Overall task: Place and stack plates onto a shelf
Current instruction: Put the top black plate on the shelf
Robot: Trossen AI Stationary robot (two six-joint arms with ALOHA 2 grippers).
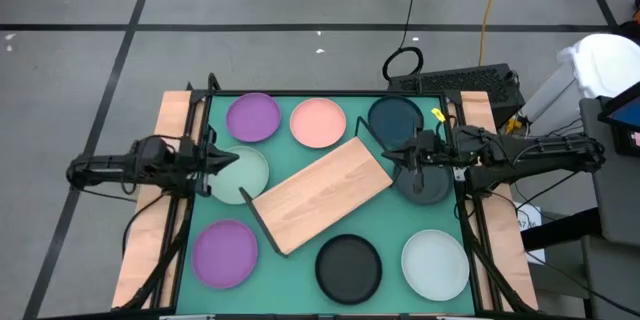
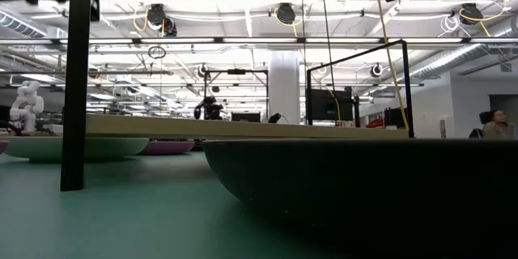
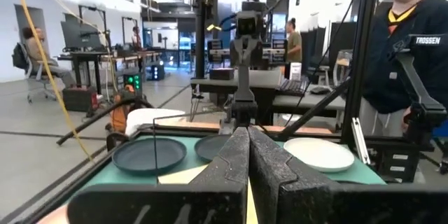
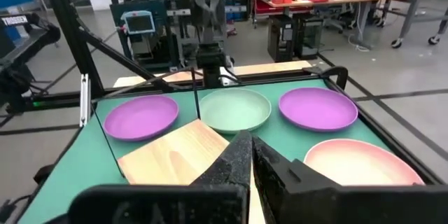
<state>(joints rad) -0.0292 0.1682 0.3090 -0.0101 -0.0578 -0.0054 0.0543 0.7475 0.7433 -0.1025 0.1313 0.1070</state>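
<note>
The shelf (image 1: 322,193), a light wooden board with thin black wire at its ends, lies slantwise in the middle of the green table. Plates lie flat around it: purple (image 1: 253,117), pink (image 1: 318,122) and dark teal (image 1: 395,120) along the far side, purple (image 1: 224,252), black (image 1: 348,267) and white along the near side. My left gripper (image 1: 228,158) is shut and hovers over a pale mint plate (image 1: 245,178) at the left. My right gripper (image 1: 392,153) is shut and hovers by a dark grey plate (image 1: 425,185) at the right. Neither holds anything.
Black frame posts (image 1: 205,100) stand at the table's corners and wooden side strips (image 1: 170,120) run along its left and right edges. A person in dark clothing (image 3: 413,42) stands beyond the table's right side. Bare green table (image 1: 395,222) shows between the shelf and the near plates.
</note>
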